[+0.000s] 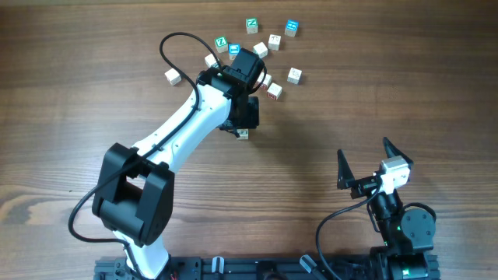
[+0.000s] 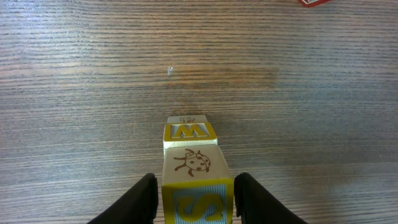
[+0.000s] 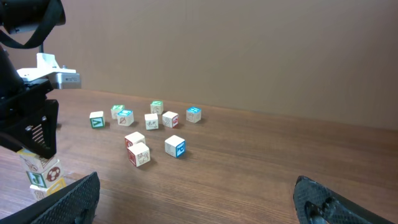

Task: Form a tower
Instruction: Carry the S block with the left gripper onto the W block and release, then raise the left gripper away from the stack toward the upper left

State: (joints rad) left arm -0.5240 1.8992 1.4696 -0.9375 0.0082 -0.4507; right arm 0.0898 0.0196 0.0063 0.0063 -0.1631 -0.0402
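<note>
- The tower (image 2: 189,163): a one-cube-wide stack, its top cube pale with a ladybird and a yellow S, a yellow W cube beneath.
- The left gripper (image 2: 196,186) straddles the top cube, its fingers just clear of it.
- The right gripper (image 1: 363,149) is spread wide and empty.

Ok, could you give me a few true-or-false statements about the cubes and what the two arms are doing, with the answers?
1. The left pincer has a finger on each side of the top cube of the tower. True.
2. The right pincer holds a cube. False: it is wide open and empty, well away from the cubes.
3. The tower has toppled. False: it stands, cube on cube.
4. Several loose cubes lie scattered on the table beyond the tower. True.
5. The cube below the top one shows a W. True.
</note>
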